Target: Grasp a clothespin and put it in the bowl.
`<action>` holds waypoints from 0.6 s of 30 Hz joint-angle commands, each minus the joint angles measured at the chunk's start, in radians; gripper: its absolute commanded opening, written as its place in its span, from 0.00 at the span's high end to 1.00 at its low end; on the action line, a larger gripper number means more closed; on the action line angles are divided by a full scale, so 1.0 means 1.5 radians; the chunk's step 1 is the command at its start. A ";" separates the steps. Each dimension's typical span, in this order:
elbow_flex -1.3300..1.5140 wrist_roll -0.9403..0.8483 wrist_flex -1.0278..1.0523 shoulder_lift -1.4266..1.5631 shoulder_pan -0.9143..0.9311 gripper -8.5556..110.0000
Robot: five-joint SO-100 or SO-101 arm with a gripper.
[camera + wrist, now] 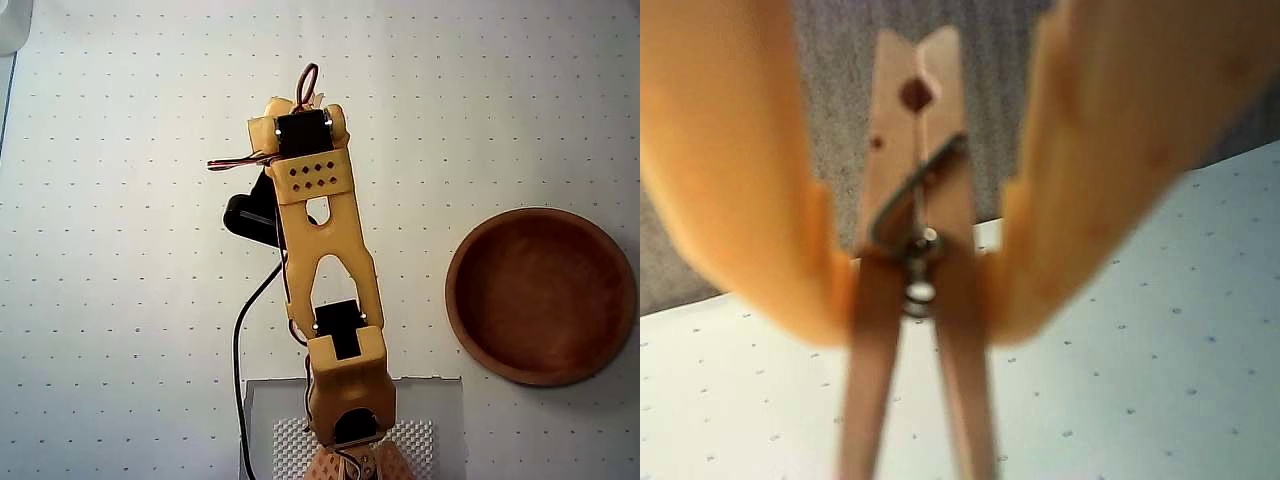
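Observation:
In the wrist view my gripper (918,300) is shut on the clothespin (915,170), a light tan wooden one with a metal spring. Both orange fingers (750,200) press on its sides near the spring, and it is held above the white dotted table. In the overhead view the arm reaches up the middle of the picture. Its wrist (305,135) hides the gripper and the clothespin. The reddish-brown wooden bowl (456,290) sits empty at the right, well apart from the arm's tip.
The arm's base stands on a grey plate (440,400) at the bottom centre. A black cable (240,340) runs along the arm's left side. The white dotted table (120,250) spreads to the left and top.

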 commanded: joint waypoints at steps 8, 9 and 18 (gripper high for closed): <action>0.230 -0.047 0.020 0.153 0.047 0.96; 0.253 -0.055 0.020 0.155 0.051 0.96; 0.360 -0.100 0.021 0.172 0.081 0.96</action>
